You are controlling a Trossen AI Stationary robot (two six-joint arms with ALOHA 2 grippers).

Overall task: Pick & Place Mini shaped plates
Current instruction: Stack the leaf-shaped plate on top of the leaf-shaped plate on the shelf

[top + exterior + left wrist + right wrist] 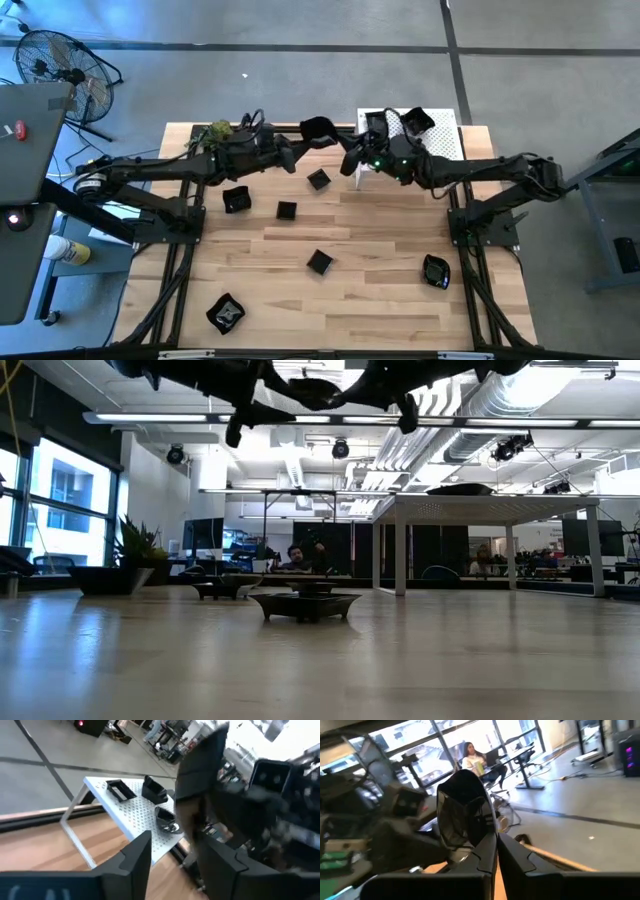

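left hand (172, 865) spread, right hand (495, 852) clamped

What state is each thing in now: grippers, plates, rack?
held plate: in the air between the arms.
left gripper: jaws open, beside the held plate.
right gripper: jaws shut on the held plate.
rack: upright, three plates on it.
table plates: six, lying apart.

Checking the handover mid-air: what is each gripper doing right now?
Left gripper: open, holding nothing.
Right gripper: shut on a black mini plate, held above the table.
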